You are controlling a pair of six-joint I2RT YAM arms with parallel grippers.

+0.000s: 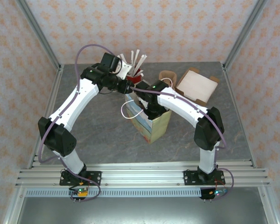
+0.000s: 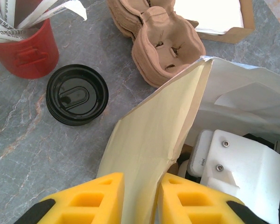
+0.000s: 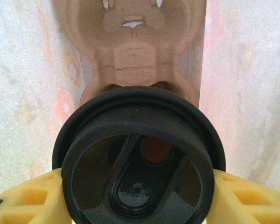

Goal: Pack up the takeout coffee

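Grey marbled desk [image 1: 98,135] under everything, and your landmark is the paper bag [image 1: 156,128] standing upright in the middle with both arms meeting over its mouth. The bag is cream on the outside, white inside, with a printed front panel facing you.

Behind the bag and off to its right lies an open cardboard box [image 2: 233,30] with white sheets inside. Between that box and the bag's mouth, just behind the rim, sit the spare pulp carriers [image 2: 165,46], nested one in another. Behind the bag to its left you've got the red cup [image 2: 28,56] stuffed with white wrapped sticks [image 2: 46,9]. Between the red cup and the bag's left wall rests the stack of black lids [image 2: 77,94], flat on the desk and apart from the bag.

Now your left gripper [image 2: 141,186]: it's part open astride the bag's left wall at the rim, the cream paper unpinched between the yellow fingers [image 2: 88,200].

Your right gripper [image 3: 140,196] is down inside the bag, white walls on either side of it. It's grasping the takeout coffee [image 3: 139,158], a yellow finger pressed in on each side just below the black lid. You see the lid from above; the cup under it is hidden. Deeper in the bag, beneath the coffee, lies a pulp carrier [image 3: 130,56].
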